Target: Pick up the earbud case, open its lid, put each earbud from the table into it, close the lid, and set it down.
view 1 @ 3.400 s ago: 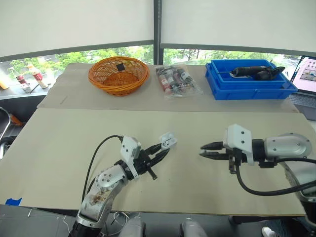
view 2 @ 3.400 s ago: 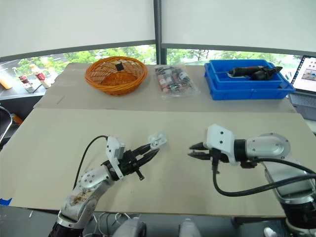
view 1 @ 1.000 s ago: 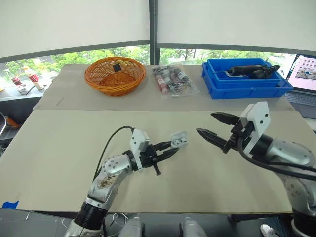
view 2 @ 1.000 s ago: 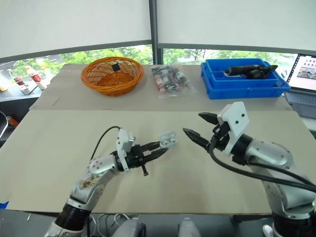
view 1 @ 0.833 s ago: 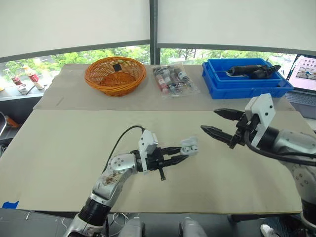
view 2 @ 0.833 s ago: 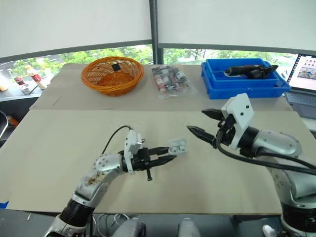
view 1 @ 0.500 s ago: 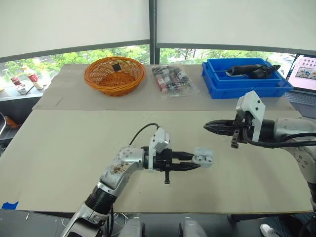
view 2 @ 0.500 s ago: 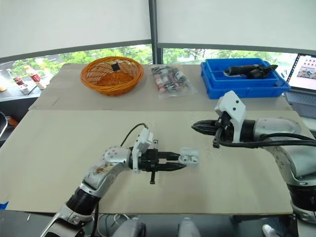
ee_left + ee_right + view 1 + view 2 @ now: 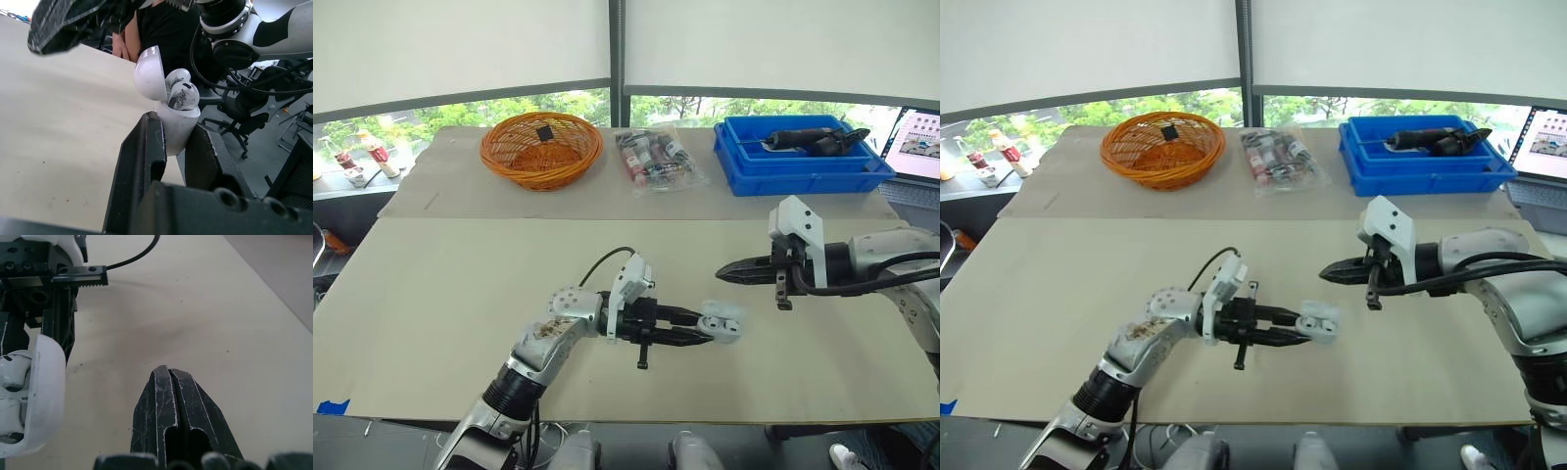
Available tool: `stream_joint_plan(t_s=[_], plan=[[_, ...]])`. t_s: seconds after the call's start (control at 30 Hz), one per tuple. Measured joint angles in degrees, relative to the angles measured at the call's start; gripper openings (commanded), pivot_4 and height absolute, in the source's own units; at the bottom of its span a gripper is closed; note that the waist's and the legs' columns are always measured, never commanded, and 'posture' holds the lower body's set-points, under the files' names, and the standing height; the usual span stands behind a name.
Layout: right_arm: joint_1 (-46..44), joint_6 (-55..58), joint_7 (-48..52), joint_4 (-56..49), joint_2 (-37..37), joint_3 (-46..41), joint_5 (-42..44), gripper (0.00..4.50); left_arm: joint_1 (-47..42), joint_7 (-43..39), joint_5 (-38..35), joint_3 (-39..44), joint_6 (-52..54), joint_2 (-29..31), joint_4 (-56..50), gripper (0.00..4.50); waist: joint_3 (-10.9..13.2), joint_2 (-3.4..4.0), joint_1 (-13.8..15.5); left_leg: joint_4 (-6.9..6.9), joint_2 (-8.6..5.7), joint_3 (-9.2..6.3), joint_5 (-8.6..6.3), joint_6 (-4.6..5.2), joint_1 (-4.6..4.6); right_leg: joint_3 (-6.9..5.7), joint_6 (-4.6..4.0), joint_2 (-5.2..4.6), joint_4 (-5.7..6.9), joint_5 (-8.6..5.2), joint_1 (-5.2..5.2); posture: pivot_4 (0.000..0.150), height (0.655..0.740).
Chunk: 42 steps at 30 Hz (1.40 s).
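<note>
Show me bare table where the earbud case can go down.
Open: the table left of the left arm, and the band beyond the left gripper and right gripper, short of the far row. Crowded: that row, with basket, bag and blue bin.

I see the white earbud case (image 9: 176,126) pinched in my left gripper (image 9: 704,333), lid (image 9: 149,73) open, both earbuds (image 9: 182,94) seated inside.

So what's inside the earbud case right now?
Two earbuds sit in the open earbud case, their white tops poking out beside the raised lid. Their stems are hidden inside the body, and the left claw covers its lower part.
</note>
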Motion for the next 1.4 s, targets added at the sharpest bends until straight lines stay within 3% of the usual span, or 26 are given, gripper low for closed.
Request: stream_joint_plan(t_s=[0.33, 0.53, 1.4], plan=[[1.5, 0.1, 3.5, 0.0, -1.4, 1.9, -1.4, 0.00, 0.0, -0.1, 0.0, 0.0, 0.0, -0.2, 0.0, 0.53, 0.0, 0.00, 0.0, 0.03, 0.00, -0.02, 0.00, 0.00, -0.01, 0.00, 0.00, 0.00, 0.00, 0.00, -0.01, 0.150, 0.7400], [3.2, 3.5, 6.3, -3.8, -3.3, 0.9, 2.9, 0.00, 0.0, 0.1, 0.1, 0.0, 0.0, 0.0, 0.1, 0.53, 0.0, 0.00, 0.1, 0.05, 0.00, -0.08, -0.01, 0.01, -0.02, 0.00, 0.00, -0.01, 0.00, 0.00, 0.00, 0.150, 0.7400], [8.9, 10.0, 4.1, -12.0, -5.6, -9.7, 12.7, 0.00, 0.4, 2.0, 0.1, -0.3, 2.8, 0.0, 1.1, 0.53, 0.0, -0.01, 0.6, 0.07, 0.00, -0.07, -0.01, 0.02, -0.02, -0.01, 0.01, 0.00, 0.01, 0.00, 0.00, 0.150, 0.7400]])
